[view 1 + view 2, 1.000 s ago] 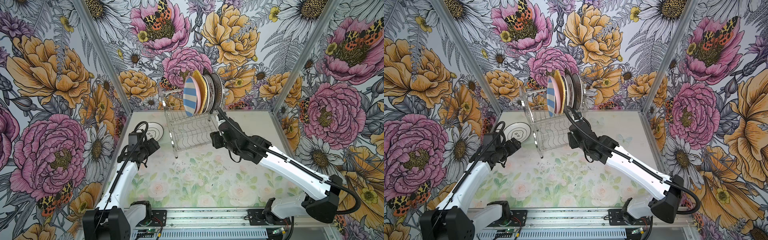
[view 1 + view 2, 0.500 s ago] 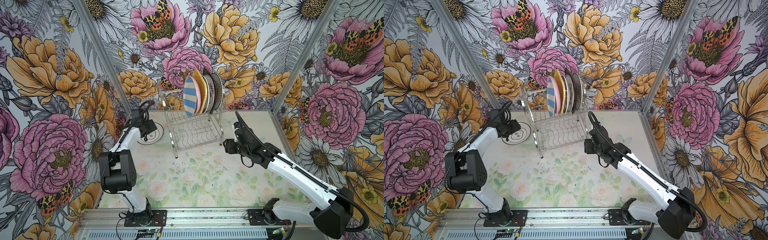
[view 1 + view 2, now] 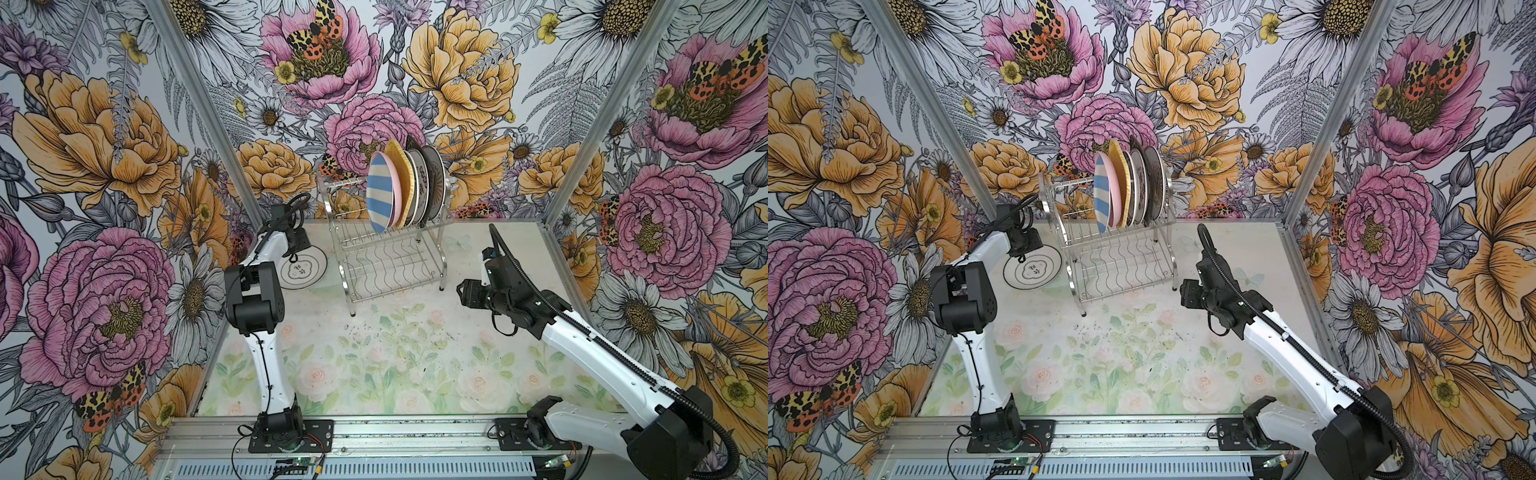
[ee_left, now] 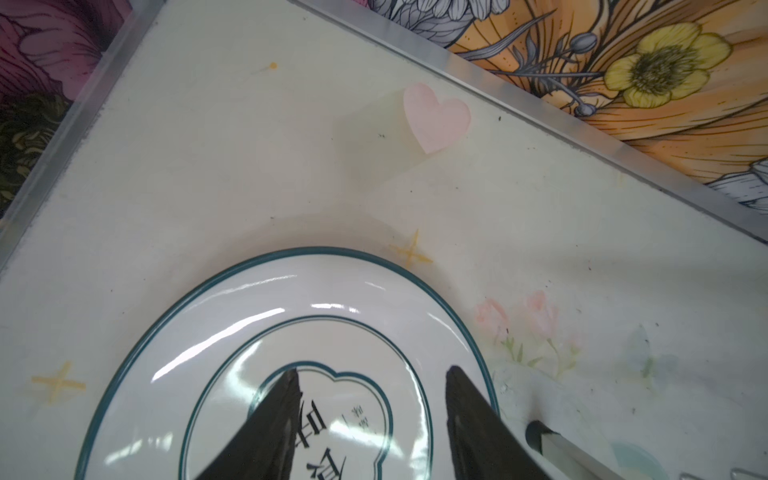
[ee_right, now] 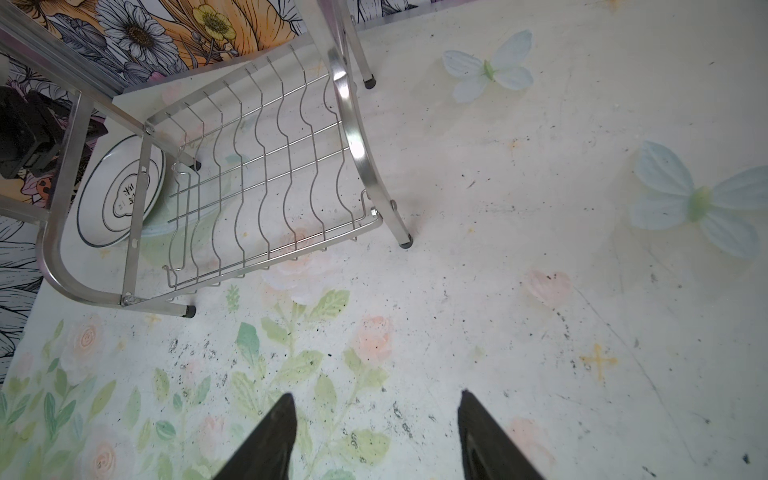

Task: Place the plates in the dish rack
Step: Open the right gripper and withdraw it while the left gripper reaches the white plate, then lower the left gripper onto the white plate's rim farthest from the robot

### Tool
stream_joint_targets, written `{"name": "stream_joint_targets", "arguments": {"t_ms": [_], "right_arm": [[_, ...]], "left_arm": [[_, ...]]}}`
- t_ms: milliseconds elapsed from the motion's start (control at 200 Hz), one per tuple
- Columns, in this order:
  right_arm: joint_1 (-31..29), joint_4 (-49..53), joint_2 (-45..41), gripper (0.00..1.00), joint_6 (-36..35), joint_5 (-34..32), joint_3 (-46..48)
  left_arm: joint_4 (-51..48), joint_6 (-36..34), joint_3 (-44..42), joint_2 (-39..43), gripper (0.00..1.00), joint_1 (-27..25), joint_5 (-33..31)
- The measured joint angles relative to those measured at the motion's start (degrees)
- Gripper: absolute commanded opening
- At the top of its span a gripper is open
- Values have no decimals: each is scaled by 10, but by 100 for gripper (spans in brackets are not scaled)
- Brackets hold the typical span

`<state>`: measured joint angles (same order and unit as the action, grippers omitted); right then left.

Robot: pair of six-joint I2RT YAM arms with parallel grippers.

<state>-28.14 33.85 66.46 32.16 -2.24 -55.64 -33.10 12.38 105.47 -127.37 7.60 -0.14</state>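
White teal-rimmed round plate [image 4: 332, 291] lies flat far left beside steel wire dish rack [image 3: 390, 266], left gripper [image 4: 372, 372] spread above it, right gripper [image 5: 375, 395] spread, empty: glossy rim could skid from pinch.

The striped plate [image 3: 379, 195] is blue and white, next the pink plate [image 3: 1115, 191], then the yellow woven-look plate [image 3: 406, 183]. The flat plate [image 4: 291, 299] is white, dark teal rings. Silver dish rack [image 5: 353, 137]; tabletop [image 3: 374, 374] pale green leaves, peach roses.
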Motion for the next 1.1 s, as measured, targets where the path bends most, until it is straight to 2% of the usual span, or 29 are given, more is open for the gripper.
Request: {"name": "stream_joint_targets", "arguments": {"t_ms": [440, 560, 1101], "right_arm": [[15, -9, 24, 63, 13, 21, 11], [16, -10, 24, 63, 15, 23, 11], [23, -16, 24, 64, 26, 32, 21]], "left_arm": [[-96, -30, 315, -196, 56, 14, 11], [-126, -36, 374, -234, 60, 14, 26], [-189, -64, 394, -259, 61, 14, 41]]}}
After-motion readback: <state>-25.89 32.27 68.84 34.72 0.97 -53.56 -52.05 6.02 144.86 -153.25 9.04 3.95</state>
